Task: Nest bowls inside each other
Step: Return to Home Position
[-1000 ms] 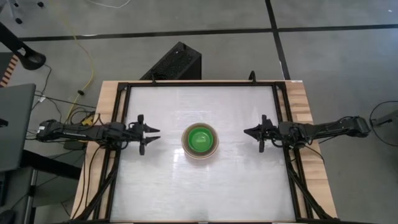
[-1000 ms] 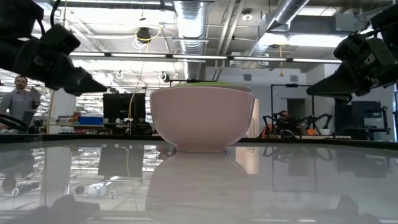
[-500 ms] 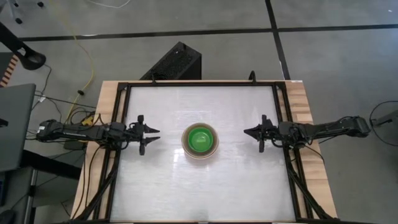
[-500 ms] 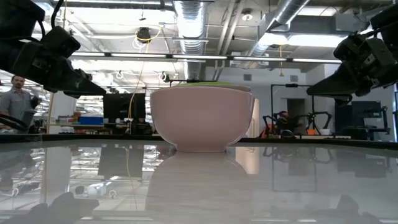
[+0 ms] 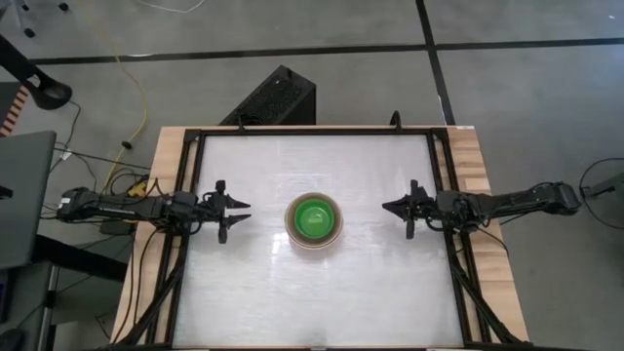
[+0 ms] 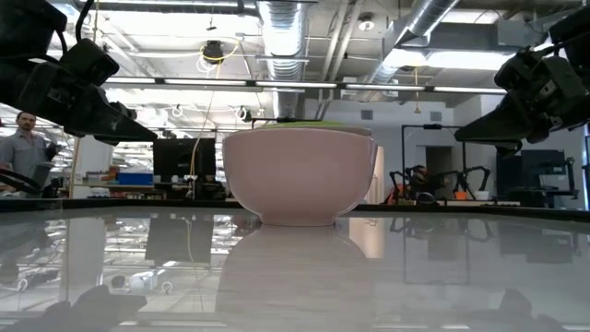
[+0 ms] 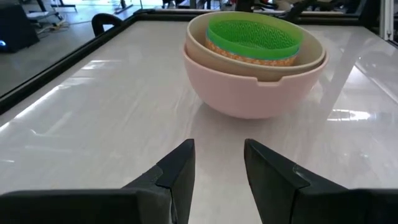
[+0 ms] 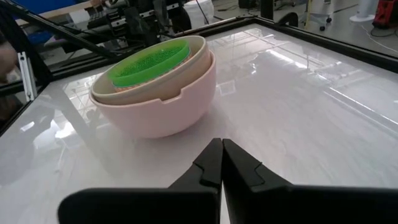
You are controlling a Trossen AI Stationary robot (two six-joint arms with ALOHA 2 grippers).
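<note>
A stack of nested bowls stands on its base in the middle of the table: a pink-salmon bowl (image 7: 249, 90) outermost, a grey-beige bowl (image 7: 199, 37) inside it, a bright green bowl (image 5: 313, 216) innermost. My left gripper (image 5: 240, 214) hovers open near the table's left edge, pointing at the stack, with nothing between its fingers (image 7: 180, 171). My right gripper (image 5: 388, 206) hovers shut near the right edge, also pointing at the stack; its fingertips (image 8: 222, 149) are closed together, well short of the bowls (image 8: 158, 87).
The white tabletop (image 5: 312, 292) has a dark metal frame (image 5: 444, 175) along its sides and far edge. A black box (image 5: 273, 97) stands on the floor beyond the far edge. A person (image 6: 20, 148) stands in the room behind.
</note>
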